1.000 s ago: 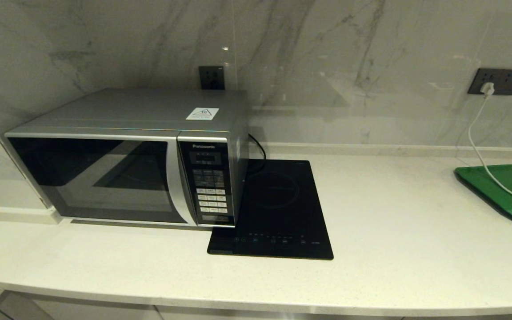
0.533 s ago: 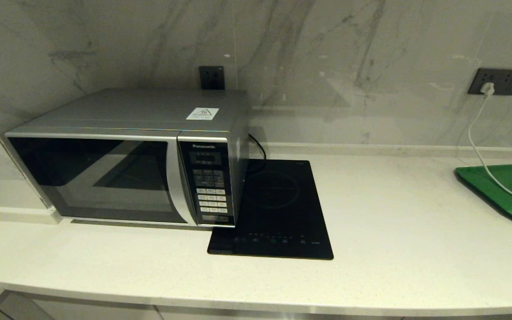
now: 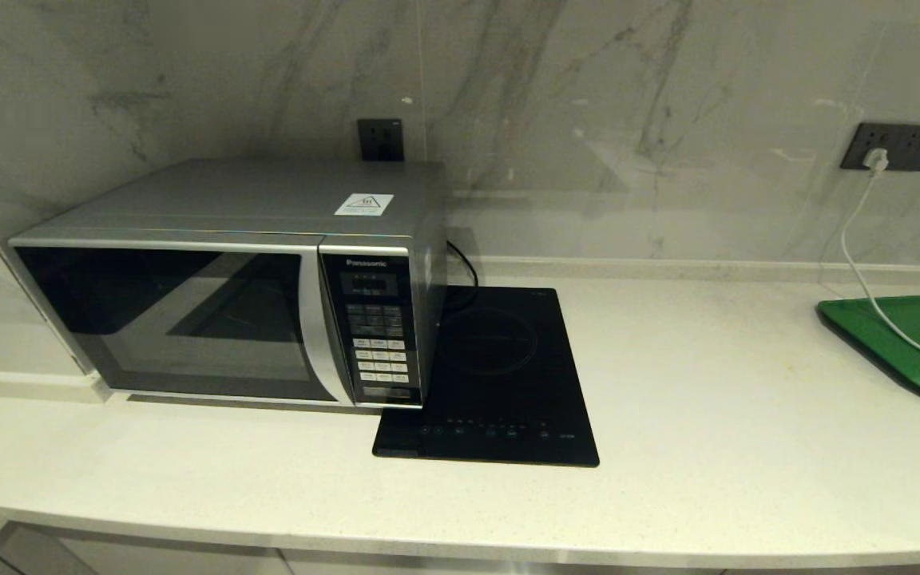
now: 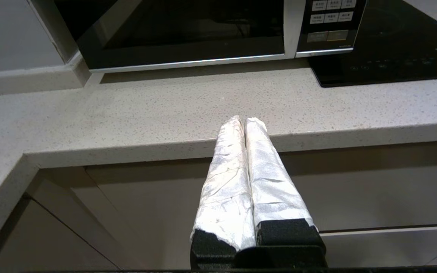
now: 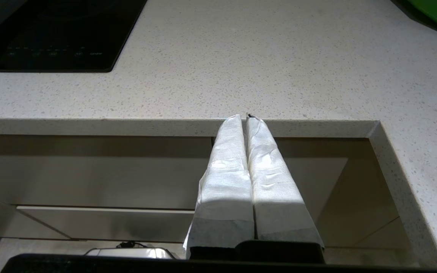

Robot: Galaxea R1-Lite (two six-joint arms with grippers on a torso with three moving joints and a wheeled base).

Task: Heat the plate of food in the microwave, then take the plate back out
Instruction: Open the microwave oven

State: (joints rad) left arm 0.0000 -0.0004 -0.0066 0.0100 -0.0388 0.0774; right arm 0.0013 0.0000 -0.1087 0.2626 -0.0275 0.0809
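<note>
microwave at left of the head view, door closed; left gripper and right gripper both pressed together, empty, at the counter edge

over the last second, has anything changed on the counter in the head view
Nothing visibly changed. The microwave keeps its door shut, the induction hob and green tray lie where they were, and no plate or arm shows in the head view.
</note>
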